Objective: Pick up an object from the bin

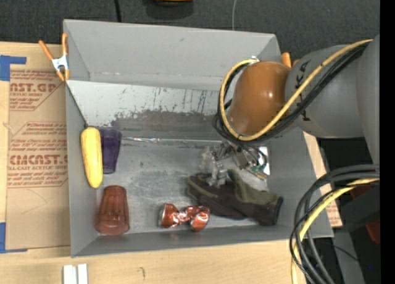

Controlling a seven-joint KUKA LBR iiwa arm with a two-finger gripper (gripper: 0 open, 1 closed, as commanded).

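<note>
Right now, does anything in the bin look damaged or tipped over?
Yes. The red can near the view's lower wall is crushed and crumpled. The reddish-brown cup in the lower left corner seems to lie on its side. The gripper is above neither, but over a dark limp thing.

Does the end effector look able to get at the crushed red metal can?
Probably yes: the crushed red metal can lies uncovered, beside the dark brown shoe-like thing under the end effector.
</note>
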